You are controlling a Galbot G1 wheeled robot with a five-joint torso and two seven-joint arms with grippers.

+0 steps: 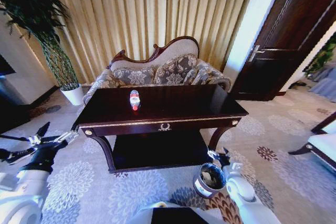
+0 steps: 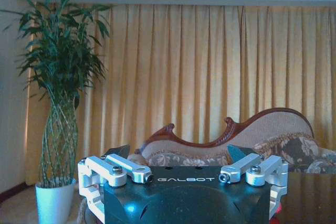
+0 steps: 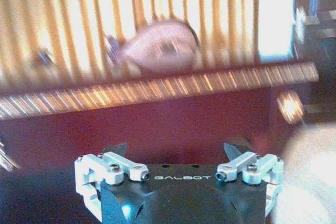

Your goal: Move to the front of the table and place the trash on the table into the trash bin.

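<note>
Both grippers, left (image 1: 52, 139) and right (image 1: 219, 157), hung wide and empty beside the bench (image 1: 210, 106), bottle (image 1: 135, 99) unreached, bin (image 1: 209, 180) near for the drop.

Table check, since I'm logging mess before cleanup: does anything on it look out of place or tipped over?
Yes. A small clear bottle with a red cap lies on its side near the middle of the dark table, rather than standing. Nothing looks spilled around it.
</note>
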